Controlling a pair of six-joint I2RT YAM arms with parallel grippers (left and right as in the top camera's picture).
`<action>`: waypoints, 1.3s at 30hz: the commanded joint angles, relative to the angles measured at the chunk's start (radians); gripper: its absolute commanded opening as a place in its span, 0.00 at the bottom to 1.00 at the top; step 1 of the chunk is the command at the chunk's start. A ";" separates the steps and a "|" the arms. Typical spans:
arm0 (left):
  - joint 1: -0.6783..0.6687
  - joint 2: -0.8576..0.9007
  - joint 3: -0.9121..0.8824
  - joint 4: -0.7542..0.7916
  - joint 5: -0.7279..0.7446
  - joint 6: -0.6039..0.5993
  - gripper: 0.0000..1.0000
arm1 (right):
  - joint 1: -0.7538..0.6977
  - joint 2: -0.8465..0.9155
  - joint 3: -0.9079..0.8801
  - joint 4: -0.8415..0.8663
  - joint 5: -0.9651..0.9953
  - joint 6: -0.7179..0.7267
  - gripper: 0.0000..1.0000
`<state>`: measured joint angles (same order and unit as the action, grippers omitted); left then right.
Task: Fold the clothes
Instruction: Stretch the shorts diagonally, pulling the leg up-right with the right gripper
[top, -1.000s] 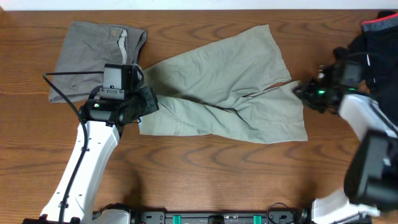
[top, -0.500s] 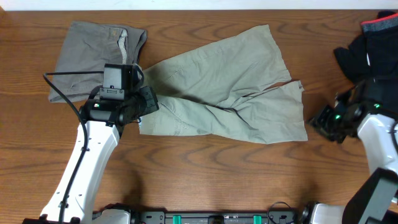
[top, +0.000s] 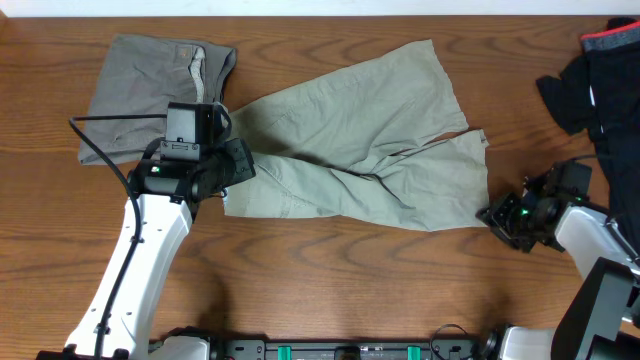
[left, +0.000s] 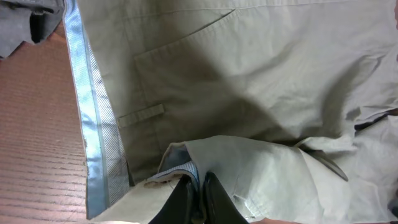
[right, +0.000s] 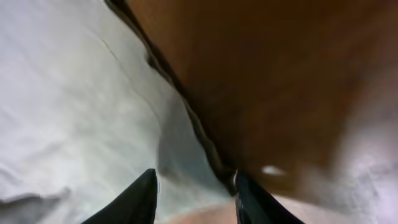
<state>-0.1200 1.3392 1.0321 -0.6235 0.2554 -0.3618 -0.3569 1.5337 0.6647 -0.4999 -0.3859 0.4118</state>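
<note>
A brown wooden bench (top: 330, 290) carries the clothes. The pale khaki-green cotton long trousers (top: 360, 150) lie spread across its middle. Their waist points toward the left edge, and the two legs fan out toward the right, one angled to the far edge and the other lying nearer the front. The mid-grey cotton shorts (top: 140, 85) sit folded in the far left corner, just beside the trousers' waist. A heap of black fabric (top: 610, 90) with a red-trimmed band lies in the far right corner, well apart from the trousers.

The left end effector (left: 197, 177) is at the waist end of the trousers. Its fingers are pressed together, pinching a raised fold of the waistband. The light-blue waistband lining (left: 81, 93) shows at the pinch and runs as a shiny strip along the opened waist edge beside bare wood.

The right end effector (right: 194, 175) is low over the bench at the hem corner of the nearer trouser leg, toward the right edge. Its fingers stand partly apart and grip nothing. In the blurred right wrist view, the pale cloth's edge runs between the fingers, with bare wood on the other side.
</note>
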 joint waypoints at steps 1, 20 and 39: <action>-0.001 0.000 0.019 0.003 -0.005 0.010 0.07 | 0.005 0.011 -0.055 0.060 0.012 0.088 0.40; -0.001 -0.015 0.019 -0.035 -0.005 0.033 0.07 | -0.041 -0.021 0.187 -0.212 -0.015 -0.003 0.01; -0.002 -0.279 0.019 -0.520 0.077 -0.003 0.06 | -0.181 -0.090 0.968 -0.775 0.183 -0.166 0.01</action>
<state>-0.1364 1.0962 1.0344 -1.0931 0.3920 -0.3462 -0.5045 1.4551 1.5589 -1.2976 -0.3084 0.2794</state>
